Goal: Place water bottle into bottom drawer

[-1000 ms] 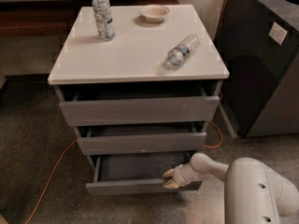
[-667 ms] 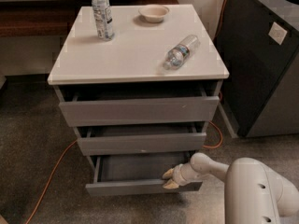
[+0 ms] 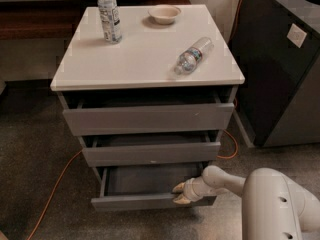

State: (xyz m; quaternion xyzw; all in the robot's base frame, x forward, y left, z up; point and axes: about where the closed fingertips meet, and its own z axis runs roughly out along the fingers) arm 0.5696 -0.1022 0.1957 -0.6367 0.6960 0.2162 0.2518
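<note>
The water bottle, small, clear and crinkled with a dark label band, lies on its side on the right of the white cabinet top. The bottom drawer is pulled out and shows a plain grey inside. My gripper is low at the right end of that drawer's front edge, its tan fingertips at the top of the front panel. It is far below the bottle.
A taller clear bottle with white cap and a shallow bowl stand at the back of the top. A dark bin stands right of the cabinet. An orange cable runs across the floor.
</note>
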